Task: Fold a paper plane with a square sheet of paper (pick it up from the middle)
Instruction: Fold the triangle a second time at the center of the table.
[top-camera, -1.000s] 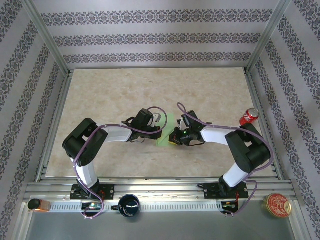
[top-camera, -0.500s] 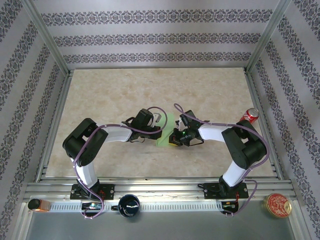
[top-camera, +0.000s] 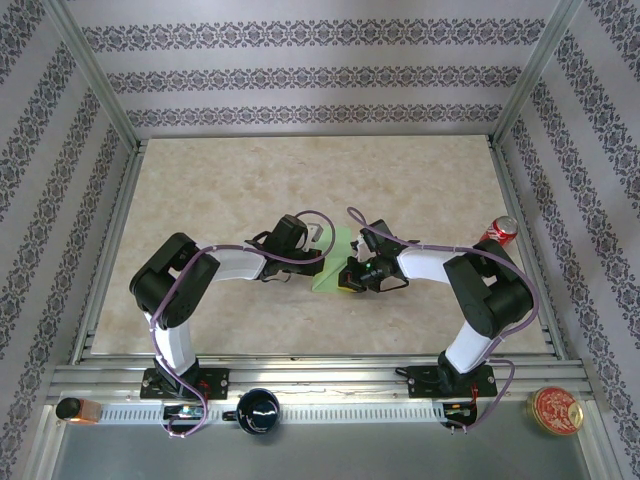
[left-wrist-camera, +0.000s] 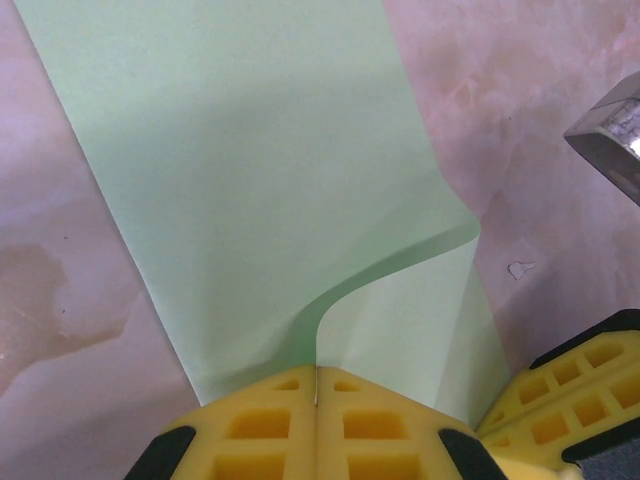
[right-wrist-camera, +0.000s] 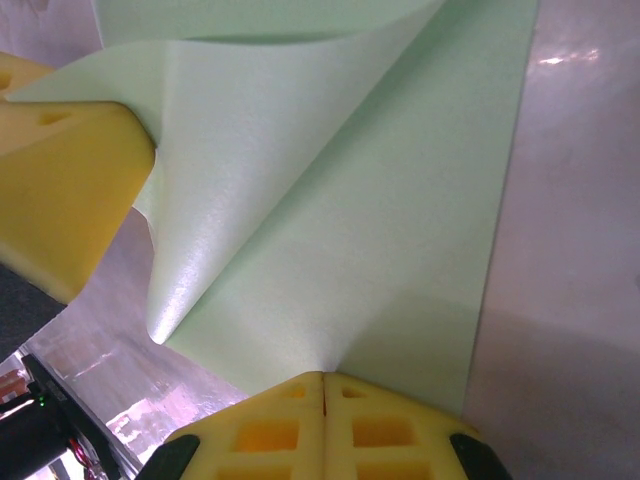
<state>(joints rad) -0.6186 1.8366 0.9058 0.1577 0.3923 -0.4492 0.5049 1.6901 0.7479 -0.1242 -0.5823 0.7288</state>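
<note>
Square sheet of paper (top-camera: 333, 265) — thin, plain, light green; located near the middle of the marbled desk (top-camera: 210, 190), between the two arms, where it is seen from above as a narrow strip partly covered by the wrists. Condition: in the left wrist view most of the sheet is laid flat on the desk, while one flap is raised and curled, its edge running down into the closed seam of the left jaws. In the right wrist view the same flap is seen arched over the flat layer, with a yellow pad of the left jaws at its margin. Holding: the left jaws are pressed together on the raised flap; the right jaws are likewise pressed together at the opposite edge, the paper appearing to issue from between them, so that both ends are taken to be pinched. Step in hand, as judged: a fold is being turned over but not yet creased, since the flap is rounded and stands off the layer beneath. Next move, as judged: the flap is to be carried across until its edge is matched to the sheet below, then lowered and pressed flat — the other end being kept anchored so that the thin paper is neither dragged nor buckled. Also noted, well apart at the right edge: a red can (top-camera: 499, 232).
</note>
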